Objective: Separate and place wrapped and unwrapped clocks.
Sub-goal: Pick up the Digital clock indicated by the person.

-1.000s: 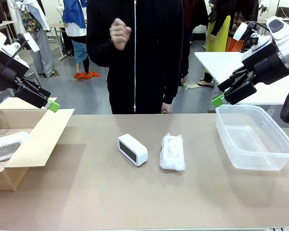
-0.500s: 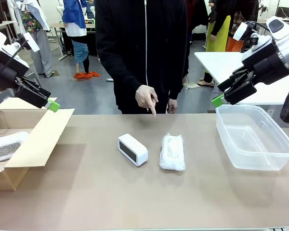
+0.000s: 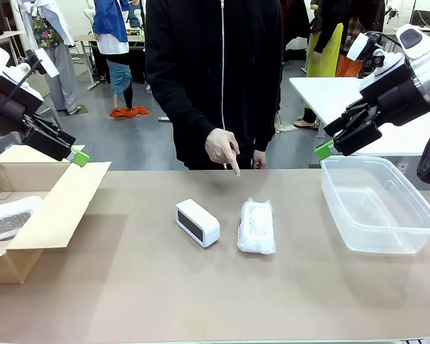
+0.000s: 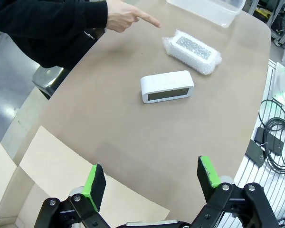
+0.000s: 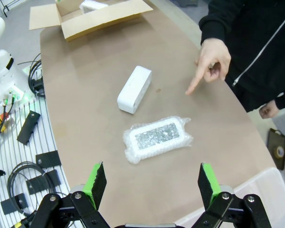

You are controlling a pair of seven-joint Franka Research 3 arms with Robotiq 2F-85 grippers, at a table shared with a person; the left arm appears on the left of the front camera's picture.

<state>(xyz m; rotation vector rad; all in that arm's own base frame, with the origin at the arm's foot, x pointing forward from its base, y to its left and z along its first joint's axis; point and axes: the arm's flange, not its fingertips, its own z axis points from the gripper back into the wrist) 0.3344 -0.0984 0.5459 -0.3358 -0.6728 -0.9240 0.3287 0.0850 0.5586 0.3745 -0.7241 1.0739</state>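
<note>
Clocks first: the bare white clock with the dark face sits around mid-table. A bubble-wrapped clock lies just beside it toward the robot's right, with a small gap between the two. A second wrapped clock is lying inside the open cardboard box at the robot's left end of the table.

The table is a plain matte tan top with rounded corners. A clear plastic tub sits at the right end. Someone in a black zip jacket stands at the far side, one hand pointing an index finger down near the far edge, roughly behind the two middle clocks.

The left gripper hangs up over the box flap and the right gripper over the tub's far corner. Both have their jaws spread wide and are gripping nothing.

The room's a big workshop kind of space with a grey floor, a white table behind on the right, and a few people standing farther back.
</note>
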